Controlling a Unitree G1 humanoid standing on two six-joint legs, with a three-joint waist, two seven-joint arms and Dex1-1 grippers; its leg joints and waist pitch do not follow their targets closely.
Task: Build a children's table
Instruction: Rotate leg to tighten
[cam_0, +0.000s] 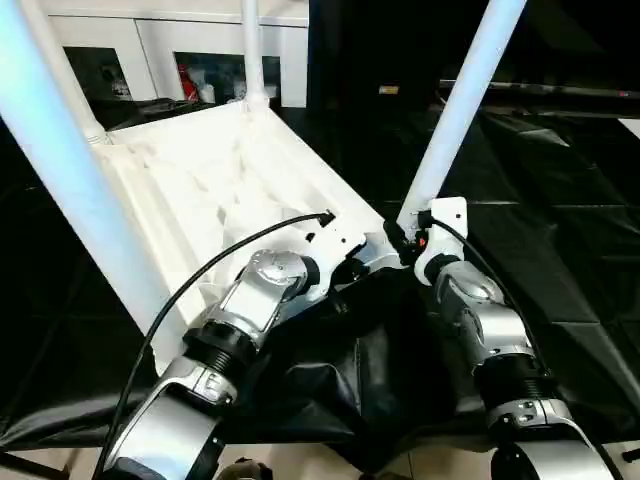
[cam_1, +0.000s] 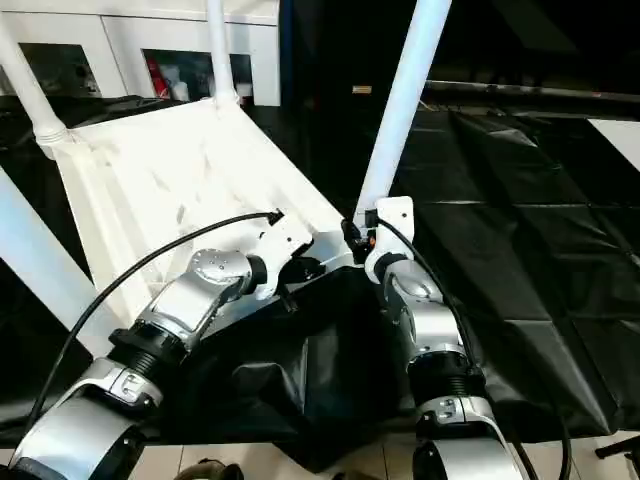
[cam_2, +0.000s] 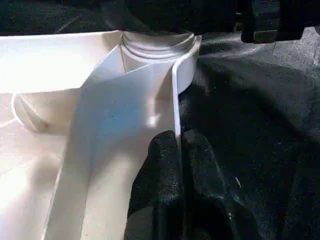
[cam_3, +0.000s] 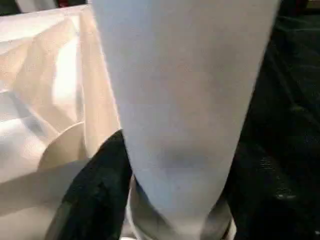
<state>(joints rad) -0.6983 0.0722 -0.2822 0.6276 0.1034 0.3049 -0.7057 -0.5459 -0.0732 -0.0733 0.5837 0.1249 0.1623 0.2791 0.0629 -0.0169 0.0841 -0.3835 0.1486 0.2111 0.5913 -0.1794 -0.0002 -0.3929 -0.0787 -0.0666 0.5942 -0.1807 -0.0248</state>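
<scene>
On black-draped work surface (cam_0: 560, 250): children's table (cam_0: 230, 180), upside down, ribbed underside facing up, spread from centre toward 10 o'clock in head views. Four white legs standing in round corner sockets: near-left leg (cam_0: 60, 170) running from 8 o'clock up past 11 o'clock edge; far-left leg (cam_1: 25, 85) at 10 o'clock; far-right leg (cam_0: 252, 50) at 12 o'clock; near-right leg (cam_0: 455, 120) rising from centre toward 1 o'clock.

Left gripper (cam_2: 179, 145): pinched tight on thin upright rim (cam_2: 176, 100) of tabletop, one black finger (cam_2: 160, 170) on inner face, other on outer face, just short of near-right corner socket (cam_2: 157, 47). Silver left forearm (cam_0: 255, 300) reaching in from 7 o'clock, black cable (cam_0: 190, 285) arcing over it.

Right gripper (cam_3: 175, 165): partly spread around base of near-right leg, black finger (cam_3: 95, 190) against one side of tube, second dark finger on opposite side, directly above socket collar. Fingers straddling tube closely; firm clamping versus loose cupping: cannot tell. Right forearm (cam_0: 490, 330) coming up from 5 o'clock.

Black cloth bunched in folds (cam_0: 340, 380) at 6 o'clock, between forearms. White cabinets (cam_0: 150, 55) behind table at 11 o'clock.
</scene>
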